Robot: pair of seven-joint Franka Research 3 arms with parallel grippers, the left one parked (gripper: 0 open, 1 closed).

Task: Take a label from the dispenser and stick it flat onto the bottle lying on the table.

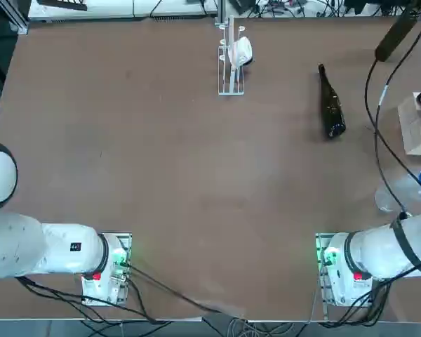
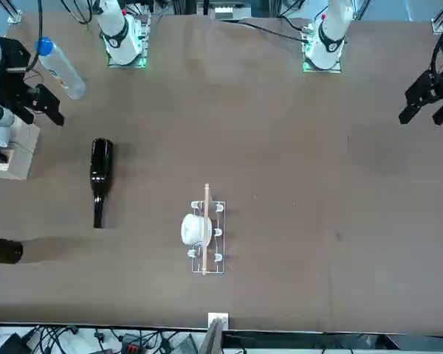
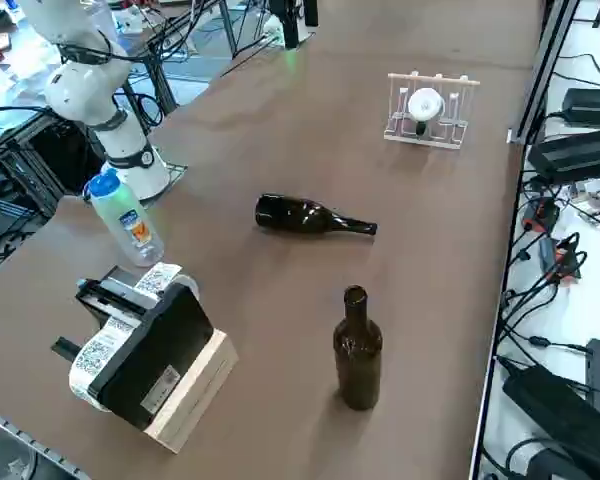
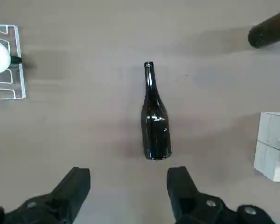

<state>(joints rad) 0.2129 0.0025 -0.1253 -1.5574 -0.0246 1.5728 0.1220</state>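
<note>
On table: bottle [image 3: 298, 214] (glossy), dark.

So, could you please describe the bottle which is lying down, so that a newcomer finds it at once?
On the brown table, look between the white rack and the black label dispenser. The dark glass bottle lies there on its side, unlike the similar glass bottle standing upright nearby.
</note>
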